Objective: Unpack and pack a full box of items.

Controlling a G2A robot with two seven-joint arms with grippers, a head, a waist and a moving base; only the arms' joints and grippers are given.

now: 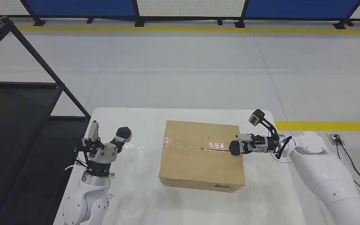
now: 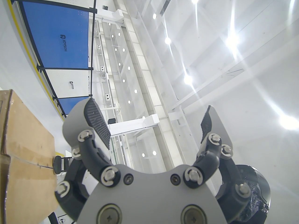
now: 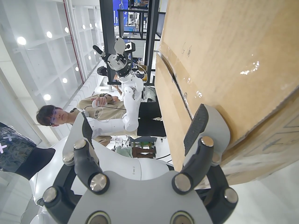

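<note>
1. On the white table, seen from the top view, a closed cardboard box sits at the middle. A taped seam runs across its lid. The left gripper stands well apart from the box, near the table's left side, pointing upward with its fingers spread and nothing between them. The right gripper is at the box's right edge, level with the seam.

2. In the left wrist view, the left gripper points at the ceiling. Its two ribbed pads are wide apart and bare. The box shows to one side, its flaps meeting at the seam, and the tip of the right gripper sits at the seam's far end.

3. In the right wrist view, the right gripper is spread and pinches nothing. One finger lies close against the box's edge, right beside the end of the seam. The other finger is clear of the cardboard. Farther off, the left gripper is raised, its fingers apart.
</note>
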